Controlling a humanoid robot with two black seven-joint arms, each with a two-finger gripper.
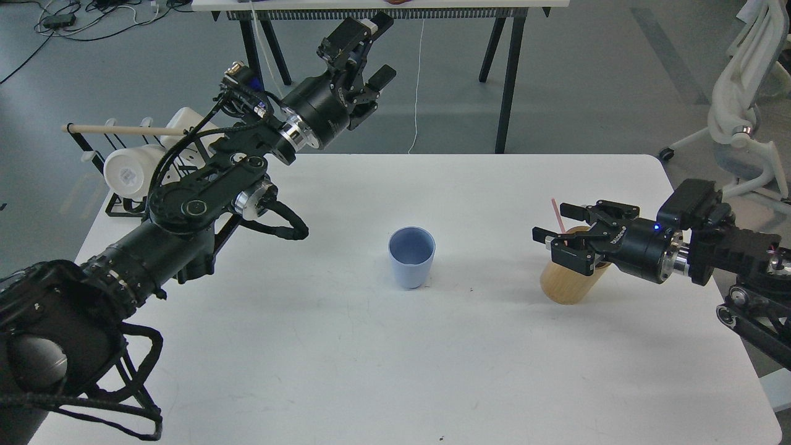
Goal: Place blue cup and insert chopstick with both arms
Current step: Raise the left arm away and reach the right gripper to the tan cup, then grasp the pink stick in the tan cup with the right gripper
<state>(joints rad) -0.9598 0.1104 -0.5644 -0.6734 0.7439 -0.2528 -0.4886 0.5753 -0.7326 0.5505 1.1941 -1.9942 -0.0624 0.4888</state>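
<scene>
Here, one blue cup (pixel 411 257), one chopstick (pixel 557 216), two white mugs (pixel 133 170).

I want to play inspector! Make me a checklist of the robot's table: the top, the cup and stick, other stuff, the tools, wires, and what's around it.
Surface: white table, a few tiny dark specks.
Job's things: blue cup upright mid-table, nothing visible inside; pink chopstick standing in the bamboo holder.
Clutter: black rack at the far-left corner with white mugs and a wooden dowel.
Grippers: left tool open, raised beyond the table's far edge, holding nothing; right tool open at the holder's rim, beside the chopstick.
Cables: black cable loops on the left arm; cords on the floor.
Surroundings: grey floor, second table, white chair.
</scene>
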